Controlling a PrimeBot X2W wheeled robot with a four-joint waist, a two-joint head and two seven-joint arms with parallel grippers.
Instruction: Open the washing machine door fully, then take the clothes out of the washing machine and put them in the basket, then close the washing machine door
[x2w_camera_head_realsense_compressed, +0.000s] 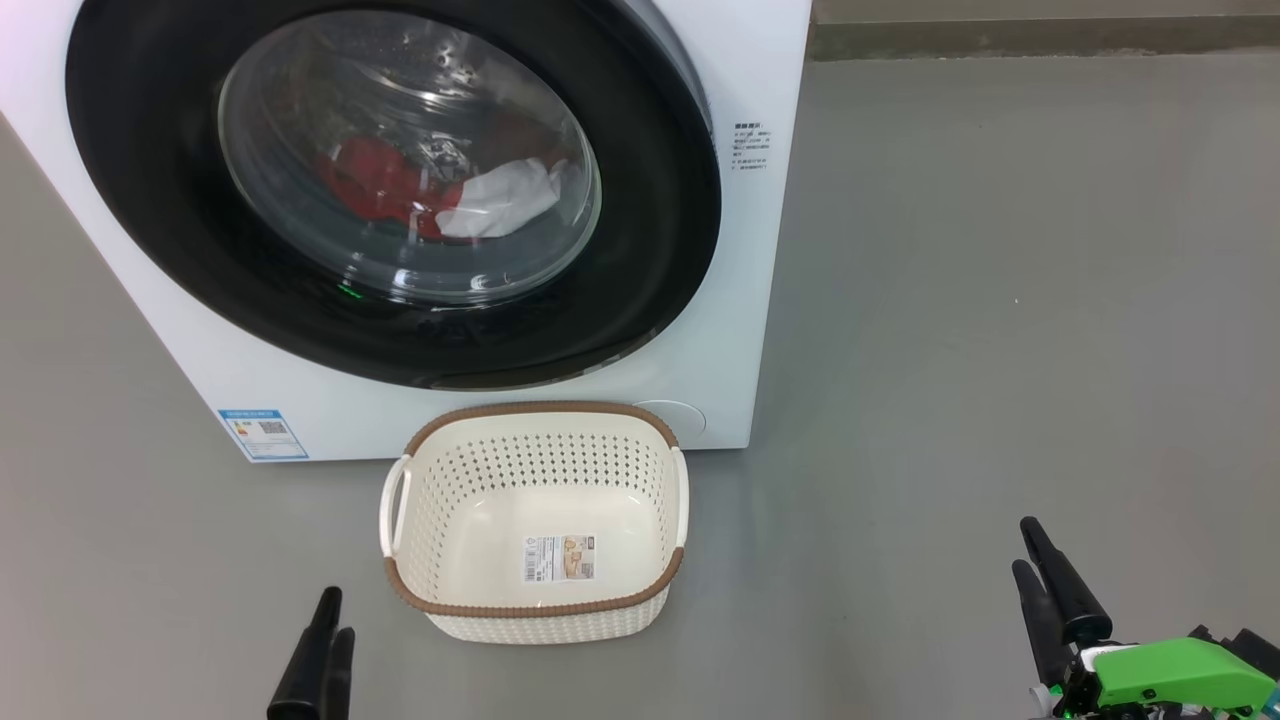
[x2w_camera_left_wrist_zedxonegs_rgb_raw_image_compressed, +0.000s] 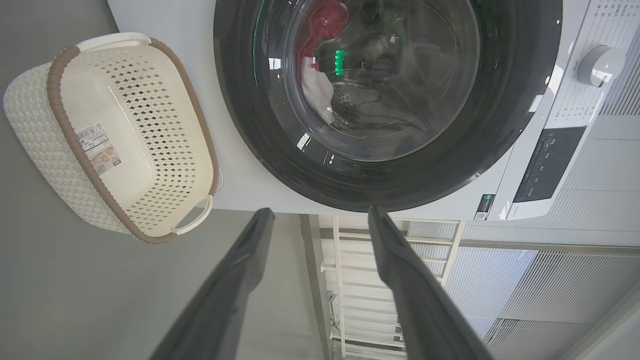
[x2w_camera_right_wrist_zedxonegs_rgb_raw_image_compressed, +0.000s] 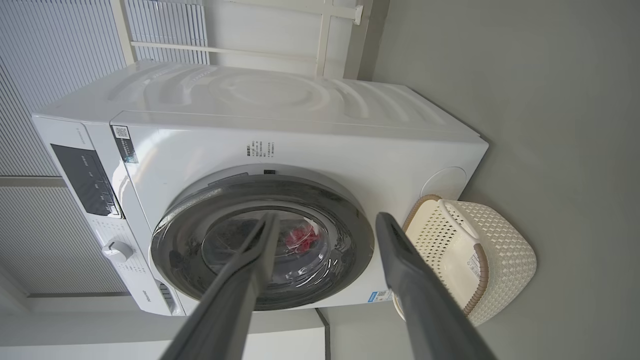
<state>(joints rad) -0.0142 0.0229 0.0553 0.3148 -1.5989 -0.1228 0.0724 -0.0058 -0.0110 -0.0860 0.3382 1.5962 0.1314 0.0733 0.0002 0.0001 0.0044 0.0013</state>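
Note:
The washing machine stands on the grey floor with its door lying against the front. Red clothes with a white part show through the glass. The basket stands on the floor just in front of the machine with nothing in it but a paper label. My left gripper hangs low to the basket's left, and its fingers stand apart in the left wrist view. My right gripper is far to the basket's right, with its jaws spread in the right wrist view. Neither touches anything.
Bare grey floor spreads to the right of the machine. A dark control panel and a knob sit on the machine's front. A white rack and slatted wall panels stand near the machine.

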